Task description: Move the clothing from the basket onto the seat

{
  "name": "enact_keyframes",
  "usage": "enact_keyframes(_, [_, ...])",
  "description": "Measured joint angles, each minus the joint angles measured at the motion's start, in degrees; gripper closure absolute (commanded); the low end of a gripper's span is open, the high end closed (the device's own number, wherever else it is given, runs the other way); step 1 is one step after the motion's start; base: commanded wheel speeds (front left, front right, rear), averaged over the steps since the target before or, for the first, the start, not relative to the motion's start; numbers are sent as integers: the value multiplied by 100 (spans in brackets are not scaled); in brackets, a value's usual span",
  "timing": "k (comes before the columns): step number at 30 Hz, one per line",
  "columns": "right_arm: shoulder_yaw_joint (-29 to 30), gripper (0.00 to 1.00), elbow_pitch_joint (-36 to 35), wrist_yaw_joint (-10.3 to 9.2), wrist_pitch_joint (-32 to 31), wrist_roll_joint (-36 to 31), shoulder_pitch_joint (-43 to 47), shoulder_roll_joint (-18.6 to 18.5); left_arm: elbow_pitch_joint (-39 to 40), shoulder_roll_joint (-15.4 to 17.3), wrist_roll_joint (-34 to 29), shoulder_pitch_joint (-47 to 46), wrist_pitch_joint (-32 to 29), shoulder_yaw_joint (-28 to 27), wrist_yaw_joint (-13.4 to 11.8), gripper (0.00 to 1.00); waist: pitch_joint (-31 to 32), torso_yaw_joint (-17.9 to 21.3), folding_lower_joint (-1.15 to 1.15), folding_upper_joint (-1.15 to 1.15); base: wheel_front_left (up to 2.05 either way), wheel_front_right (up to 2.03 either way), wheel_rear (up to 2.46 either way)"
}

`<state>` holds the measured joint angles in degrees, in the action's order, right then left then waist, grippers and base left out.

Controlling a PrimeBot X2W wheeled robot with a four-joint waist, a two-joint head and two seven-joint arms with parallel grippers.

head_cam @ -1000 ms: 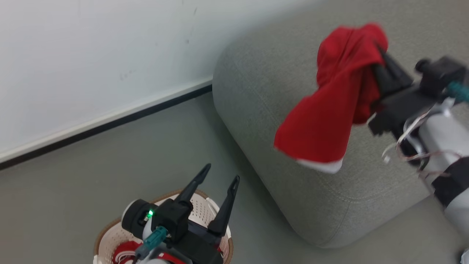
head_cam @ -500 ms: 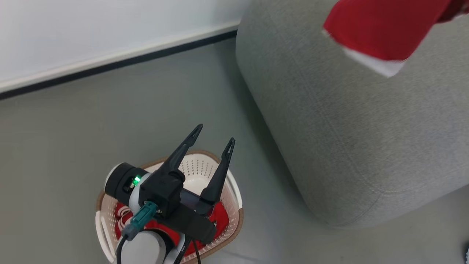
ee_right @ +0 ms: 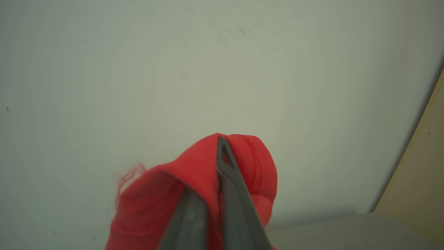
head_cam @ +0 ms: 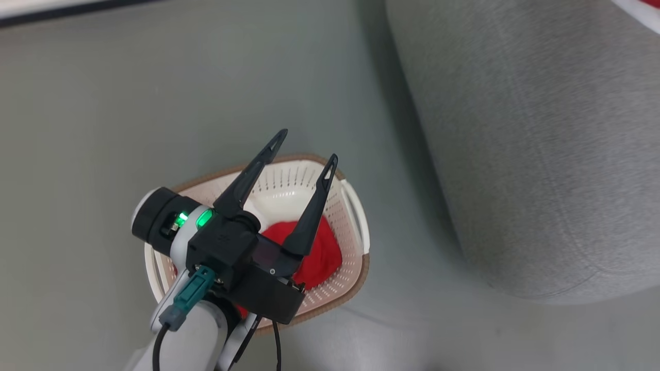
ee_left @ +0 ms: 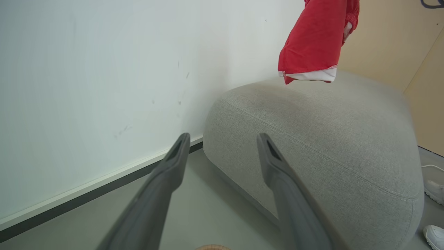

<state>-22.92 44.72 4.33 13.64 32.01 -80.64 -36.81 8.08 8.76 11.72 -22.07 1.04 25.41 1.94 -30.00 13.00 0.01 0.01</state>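
The cream perforated basket (head_cam: 289,178) with a brown rim stands on the floor, and red clothing (head_cam: 322,252) lies bunched inside it. My left gripper (head_cam: 305,148) hovers over the basket, open, with nothing between its fingers (ee_left: 177,154). My right gripper (ee_right: 218,163) is shut on a second red garment (ee_right: 194,173) in front of the wall. In the left wrist view that garment (ee_left: 315,38) hangs with its white hem just above the top of the grey seat (ee_left: 312,139). The head view catches its hem (head_cam: 642,7) in the top right corner, over the seat (head_cam: 541,154).
A white wall (ee_left: 86,86) with a dark baseboard (ee_left: 86,198) runs behind the seat. Grey floor (head_cam: 129,103) lies open around the basket. White shoes (ee_left: 434,190) sit on the floor by the seat's far end, near a beige panel (ee_left: 392,41).
The head camera has tilted down, bringing the basket fully into view and sliding the held garment off to the top right. The left gripper stays open over the basket.
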Motion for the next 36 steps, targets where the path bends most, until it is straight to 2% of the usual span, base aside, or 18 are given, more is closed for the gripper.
enact_keyframes(7, [105,100,463,-159,7,90,26,163,178,42,-147,-213,-93,22,9,0,-512,-122,0,0,0,0,0])
enact_keyframes(14, [149,100,1133,-420,9,154,386,441,169,29,-159,-344,-94,97,37,0,-877,-169,0,0,0,0,0])
enact_keyframes(19, [96,100,1486,-433,10,189,534,749,115,32,-168,-350,-94,91,56,0,-1002,-197,-1,0,0,0,0])
enact_keyframes(23, [52,100,1656,-425,14,197,596,843,59,32,-175,-363,-92,81,57,0,-1045,-209,-1,0,0,0,0])
enact_keyframes(24, [33,96,1699,-424,14,197,616,873,40,33,-175,-364,-92,74,56,0,-1051,-208,-1,0,0,0,0])
enact_keyframes(25, [20,86,1736,-417,14,197,619,907,23,34,-175,-365,-91,58,56,0,-1054,-205,-1,0,0,0,0])
enact_keyframes(27, [-52,53,1793,-349,15,188,619,978,-7,37,-175,-366,-85,32,55,0,-1052,-188,-1,0,0,0,0])
enact_keyframes(28, [-93,24,1834,-307,15,174,618,1014,-25,41,-175,-367,-78,10,52,0,-1048,-177,-1,-1,0,0,0])
enact_keyframes(29, [-118,0,1871,-276,16,174,619,1044,-48,44,-175,-368,-57,-8,52,0,-1041,-166,-1,0,0,0,0])
enact_keyframes(36, [-219,0,1985,-121,58,108,639,1167,-234,53,-169,-371,51,-49,51,0,-919,-77,-1,0,0,0,0])
